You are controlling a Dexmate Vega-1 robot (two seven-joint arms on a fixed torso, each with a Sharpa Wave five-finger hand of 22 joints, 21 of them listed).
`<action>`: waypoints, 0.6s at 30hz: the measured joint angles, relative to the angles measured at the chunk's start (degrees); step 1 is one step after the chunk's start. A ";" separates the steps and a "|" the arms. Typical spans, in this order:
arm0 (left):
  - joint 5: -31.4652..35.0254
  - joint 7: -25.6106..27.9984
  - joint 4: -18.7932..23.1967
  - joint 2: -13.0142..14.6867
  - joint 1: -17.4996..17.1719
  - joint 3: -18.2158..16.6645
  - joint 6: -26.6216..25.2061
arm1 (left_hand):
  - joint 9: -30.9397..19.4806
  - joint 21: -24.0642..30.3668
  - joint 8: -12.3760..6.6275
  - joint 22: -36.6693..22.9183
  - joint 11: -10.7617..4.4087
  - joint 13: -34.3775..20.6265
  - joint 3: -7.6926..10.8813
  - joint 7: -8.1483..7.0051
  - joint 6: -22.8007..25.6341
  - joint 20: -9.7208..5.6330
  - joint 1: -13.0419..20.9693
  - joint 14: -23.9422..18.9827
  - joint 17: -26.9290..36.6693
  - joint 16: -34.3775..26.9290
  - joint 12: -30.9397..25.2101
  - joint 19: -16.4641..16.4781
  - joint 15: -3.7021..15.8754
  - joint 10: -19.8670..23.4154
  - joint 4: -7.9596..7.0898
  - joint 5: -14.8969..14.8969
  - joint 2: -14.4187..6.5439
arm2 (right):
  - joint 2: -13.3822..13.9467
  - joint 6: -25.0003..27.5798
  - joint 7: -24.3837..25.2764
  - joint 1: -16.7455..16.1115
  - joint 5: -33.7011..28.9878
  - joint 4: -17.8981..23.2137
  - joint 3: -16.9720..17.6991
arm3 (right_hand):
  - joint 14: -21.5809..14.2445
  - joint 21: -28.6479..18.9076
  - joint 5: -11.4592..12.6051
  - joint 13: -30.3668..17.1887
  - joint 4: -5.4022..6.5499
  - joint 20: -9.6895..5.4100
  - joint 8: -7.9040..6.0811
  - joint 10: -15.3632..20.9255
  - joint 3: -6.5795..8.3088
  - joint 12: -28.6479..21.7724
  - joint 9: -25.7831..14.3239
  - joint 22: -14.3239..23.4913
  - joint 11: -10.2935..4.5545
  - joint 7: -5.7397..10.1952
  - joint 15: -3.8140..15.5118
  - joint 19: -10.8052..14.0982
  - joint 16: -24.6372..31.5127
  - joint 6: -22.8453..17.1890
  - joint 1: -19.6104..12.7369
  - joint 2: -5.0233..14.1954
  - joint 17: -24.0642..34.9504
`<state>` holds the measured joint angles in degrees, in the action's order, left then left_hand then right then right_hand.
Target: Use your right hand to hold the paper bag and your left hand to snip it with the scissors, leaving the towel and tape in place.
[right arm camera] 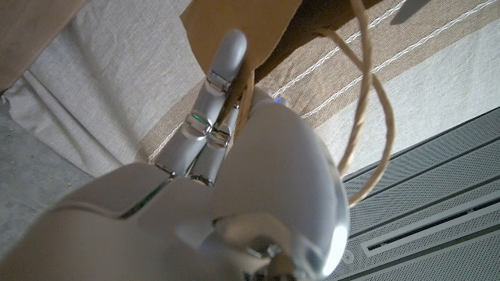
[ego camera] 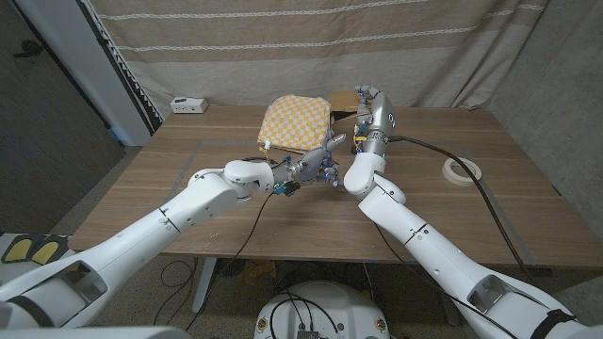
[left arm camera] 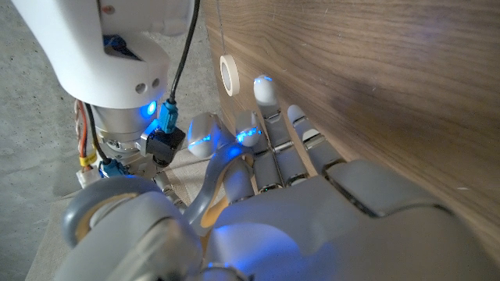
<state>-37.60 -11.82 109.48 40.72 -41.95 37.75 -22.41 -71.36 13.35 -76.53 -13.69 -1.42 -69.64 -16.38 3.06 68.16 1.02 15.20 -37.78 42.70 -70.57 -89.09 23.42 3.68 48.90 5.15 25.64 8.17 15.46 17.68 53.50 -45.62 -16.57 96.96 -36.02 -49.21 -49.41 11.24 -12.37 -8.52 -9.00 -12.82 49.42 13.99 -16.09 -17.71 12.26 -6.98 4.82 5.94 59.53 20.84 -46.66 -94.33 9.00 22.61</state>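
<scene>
Both white arms rise from the near corners of the head view and meet over the middle of the wooden table (ego camera: 433,202). On the robot's left side, the left hand (ego camera: 316,165) reaches toward the far centre with its fingers partly curled; the left wrist view shows those fingers (left arm camera: 291,148) side by side above the wood, with an orange-looking piece tucked under the palm, though I cannot tell whether that is the scissors or whether it is gripped. Raised just beyond it, the right hand (ego camera: 369,105) pinches the brown paper bag (right arm camera: 250,27), its fingers (right arm camera: 223,74) pressed together against the paper edge, the bag's cord handle (right arm camera: 367,117) looping beside them. Behind the left hand lies the yellow checked towel (ego camera: 294,122). Well to the right sits the roll of tape (ego camera: 464,170).
</scene>
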 measured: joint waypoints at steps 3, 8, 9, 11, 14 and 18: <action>0.01 -0.10 -0.23 -0.30 0.23 0.40 -0.12 | 0.00 0.00 0.00 0.00 0.00 0.00 0.00 0.00 0.00 0.00 0.00 0.00 0.01 0.00 0.00 0.00 0.00 0.00 0.00 0.00 0.00 | 0.14 -0.48 0.17 0.04 -0.07 -0.34 0.00 | 0.00 -0.06 -0.05 0.00 0.00 0.12 0.35 -0.31 0.00 0.22 0.00 0.01 -0.31 0.34 0.00 -0.12 0.00 0.34 0.00 0.00 0.01; 0.01 -0.59 -0.49 -0.59 0.48 0.75 -0.36 | 0.00 0.00 -0.01 0.00 0.00 0.00 0.00 0.00 0.00 0.00 0.00 0.00 0.01 0.00 0.00 0.00 0.00 0.00 0.00 0.00 0.00 | 0.43 -2.27 0.30 0.04 -0.05 -0.97 0.12 | 0.00 -0.06 -0.15 0.00 0.01 0.19 0.44 -0.62 -0.01 0.43 0.00 0.01 -0.62 0.72 0.00 -0.63 0.00 0.72 0.00 0.00 0.01; 0.00 -0.68 -0.84 -0.92 0.68 1.04 -0.37 | 0.00 0.00 -0.01 0.00 0.00 0.00 0.00 0.00 0.00 0.00 0.00 0.00 0.01 0.00 0.00 0.00 0.00 0.00 0.00 0.00 0.00 | 0.48 -3.91 0.19 0.04 0.29 -1.07 0.14 | 0.00 -0.06 -0.02 0.00 0.01 0.19 0.44 -0.62 -0.01 0.43 0.00 0.01 -0.62 0.72 0.00 -0.63 0.02 0.73 0.00 0.00 0.07; -0.01 -0.77 -1.01 -1.07 0.76 1.14 -0.39 | 0.00 0.00 -0.02 0.00 0.00 0.00 0.00 0.00 0.00 0.00 0.00 0.00 0.01 0.00 0.00 0.00 0.00 0.00 0.00 0.00 0.00 | 0.56 -4.63 0.08 0.04 0.45 -1.25 0.18 | 0.00 -0.06 0.06 0.00 0.10 0.19 0.44 -0.62 -0.24 0.43 0.00 0.01 -0.62 0.72 0.00 -0.63 0.34 0.73 0.00 0.00 0.12; -0.06 -0.90 -1.44 -1.42 0.91 1.32 -0.40 | 0.00 0.00 -0.02 0.00 0.00 -0.01 0.00 0.00 0.00 0.00 0.00 0.00 0.01 0.00 0.00 0.00 0.00 0.00 0.00 0.00 0.00 | 0.72 -6.08 -0.11 0.00 0.65 -1.61 0.23 | 0.00 -0.06 0.06 -0.07 0.01 0.09 0.44 -0.62 -0.47 0.43 0.00 0.02 -0.61 0.72 0.00 -0.73 0.46 0.73 0.00 0.00 0.14; -0.20 -0.92 -2.16 -1.98 0.99 1.37 -0.30 | 0.00 0.00 -0.02 0.00 0.00 0.13 0.00 0.00 0.00 0.00 0.00 0.00 -0.17 0.00 0.00 0.00 0.00 0.00 0.00 0.00 0.00 | 0.79 -7.62 -0.31 -0.07 0.72 -2.03 0.25 | 0.00 -0.45 0.06 -0.30 0.01 0.09 0.44 -0.84 -0.48 0.63 0.00 0.02 -0.84 0.72 0.00 -0.73 0.46 0.72 0.01 -0.01 0.15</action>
<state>-37.80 -12.75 107.32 38.74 -40.96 39.12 -22.70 -71.36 13.34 -76.55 -13.69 -1.42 -69.51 -16.38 3.06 68.16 1.01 15.20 -37.78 42.53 -70.57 -89.09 23.42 3.68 48.90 5.15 25.64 8.17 16.26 10.06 53.20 -45.69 -15.85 94.93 -35.77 -49.21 -49.87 11.31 -12.67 -8.51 -8.92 -12.38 48.58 13.52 -15.46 -17.70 12.28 -7.82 5.54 5.94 58.80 21.30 -45.94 -94.33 8.99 22.76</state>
